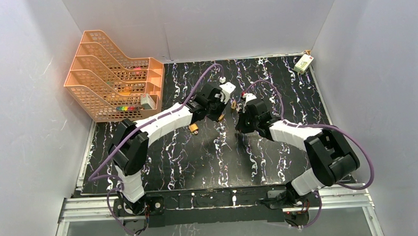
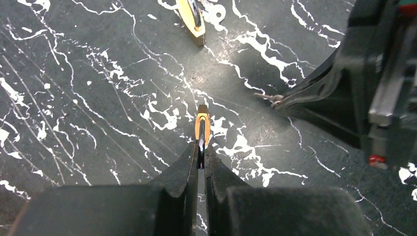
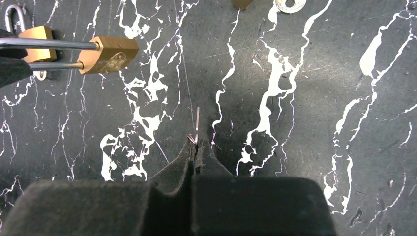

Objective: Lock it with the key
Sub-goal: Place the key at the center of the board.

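Pinching a thin key [image 3: 197, 123] edge-on in the closed right gripper [image 3: 195, 150], blade aimed away over the marbled table [image 3: 305, 147]. Clamping the padlock [image 2: 202, 125] by its shackle in the left gripper [image 2: 200, 152], with the brass body held clear of the table, near the key. Farther off, lying flat: another padlock [image 2: 192, 14] and a washer [image 3: 290, 5].

The table [image 1: 198, 161] has a black top veined with white, like marble. An orange rack of stacked trays [image 1: 114, 74] stands in its far left corner, and a small pale box [image 1: 303, 64] sits in the far right corner. A brass padlock [image 1: 194, 129] lies loose near the middle of the top. A second padlock [image 2: 192, 17] lies farther off, just beside a flat metal ring [image 2: 216, 12].
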`<act>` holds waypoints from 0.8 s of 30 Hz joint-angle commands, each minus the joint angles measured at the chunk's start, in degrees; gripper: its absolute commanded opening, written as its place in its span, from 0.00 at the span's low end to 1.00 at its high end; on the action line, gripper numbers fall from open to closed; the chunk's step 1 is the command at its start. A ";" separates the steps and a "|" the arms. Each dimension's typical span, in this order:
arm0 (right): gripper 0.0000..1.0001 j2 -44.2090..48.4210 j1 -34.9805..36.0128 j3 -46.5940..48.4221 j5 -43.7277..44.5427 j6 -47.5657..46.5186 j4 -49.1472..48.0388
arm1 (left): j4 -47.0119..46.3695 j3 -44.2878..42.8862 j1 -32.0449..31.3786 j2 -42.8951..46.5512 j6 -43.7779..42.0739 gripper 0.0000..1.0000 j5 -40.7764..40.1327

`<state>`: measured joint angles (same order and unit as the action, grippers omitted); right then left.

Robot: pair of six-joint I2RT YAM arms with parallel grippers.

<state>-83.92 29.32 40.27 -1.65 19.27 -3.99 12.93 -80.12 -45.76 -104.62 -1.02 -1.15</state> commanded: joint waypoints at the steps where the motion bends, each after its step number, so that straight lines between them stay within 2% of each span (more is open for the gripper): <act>1: 0.00 -1.61 0.21 0.05 -0.22 2.34 -4.86 | 2.15 -3.55 -0.60 -2.44 2.59 0.00 1.15; 14: 0.00 -2.90 0.11 0.76 1.37 4.49 -3.25 | 4.11 -6.12 -0.70 -6.24 8.15 0.00 5.27; 24: 0.36 -3.99 -0.40 1.22 -0.54 4.46 -2.83 | 6.69 -8.92 -1.16 -8.22 9.18 0.00 3.49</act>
<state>-87.72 29.26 40.27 -1.69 23.64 -6.13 17.04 -86.08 -46.30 -112.60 7.33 2.96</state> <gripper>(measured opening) 0.304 0.028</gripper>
